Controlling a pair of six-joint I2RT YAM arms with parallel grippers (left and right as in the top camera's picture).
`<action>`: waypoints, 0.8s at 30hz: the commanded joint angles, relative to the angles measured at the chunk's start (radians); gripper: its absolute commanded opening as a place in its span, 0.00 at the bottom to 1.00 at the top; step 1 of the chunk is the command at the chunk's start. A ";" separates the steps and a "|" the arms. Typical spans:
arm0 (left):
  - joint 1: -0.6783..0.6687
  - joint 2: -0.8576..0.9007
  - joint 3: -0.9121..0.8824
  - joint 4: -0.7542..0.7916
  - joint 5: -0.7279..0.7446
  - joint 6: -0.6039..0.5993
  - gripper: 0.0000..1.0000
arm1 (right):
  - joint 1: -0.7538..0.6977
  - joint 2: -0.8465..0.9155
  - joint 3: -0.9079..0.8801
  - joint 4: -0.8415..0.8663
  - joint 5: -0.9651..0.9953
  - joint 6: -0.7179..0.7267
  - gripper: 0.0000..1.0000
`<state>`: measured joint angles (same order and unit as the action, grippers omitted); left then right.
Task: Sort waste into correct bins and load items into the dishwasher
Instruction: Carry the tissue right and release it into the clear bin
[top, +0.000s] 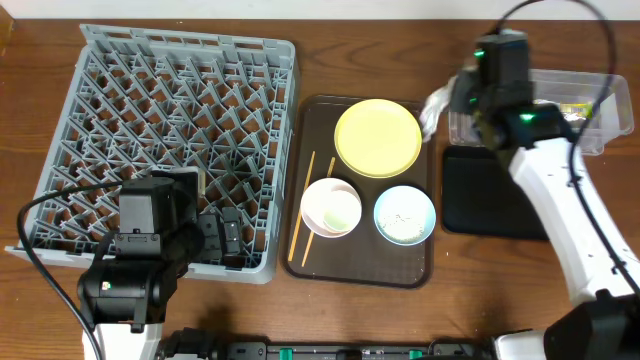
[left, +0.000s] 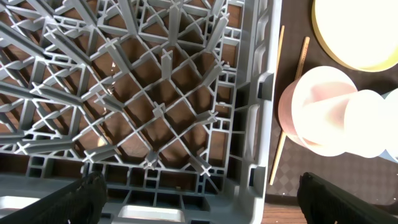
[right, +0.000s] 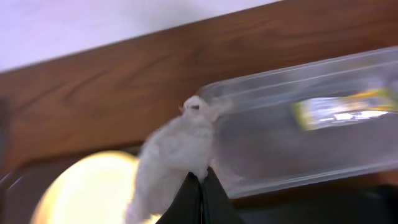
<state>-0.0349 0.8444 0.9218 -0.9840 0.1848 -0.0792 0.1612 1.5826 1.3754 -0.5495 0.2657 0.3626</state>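
My right gripper (right: 202, 177) is shut on the crumpled white napkin (right: 174, 152) and holds it in the air at the left end of the clear tub (right: 311, 137); the napkin also shows in the overhead view (top: 437, 105). The green-and-yellow wrapper (right: 342, 109) lies inside the tub (top: 590, 125). The black tray (top: 490, 195) lies in front of the tub. On the brown tray (top: 318, 120) sit the yellow plate (top: 377, 137), white bowl (top: 331, 207), light-blue bowl (top: 404, 215) holding rice grains, and chopsticks (top: 300, 225). My left gripper (left: 199, 199) is open over the grey rack's (top: 170, 140) front right corner.
The wooden table edge runs along the front. A white wall lies behind the table. In the left wrist view the white bowl (left: 323, 118), the chopsticks (left: 289, 106) and the plate's edge (left: 354, 31) lie just right of the rack wall (left: 255, 124).
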 joint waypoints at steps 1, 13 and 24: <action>-0.002 -0.003 0.018 0.001 0.006 -0.008 0.98 | -0.088 0.021 0.003 0.018 0.089 0.008 0.01; -0.002 -0.003 0.018 0.001 0.006 -0.008 0.98 | -0.217 0.060 0.003 0.032 0.054 0.019 0.24; -0.002 -0.003 0.018 0.000 0.006 -0.008 0.98 | -0.213 0.063 0.003 -0.093 -0.111 -0.005 0.91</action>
<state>-0.0349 0.8444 0.9218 -0.9844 0.1848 -0.0792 -0.0486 1.6299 1.3754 -0.6186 0.2264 0.3725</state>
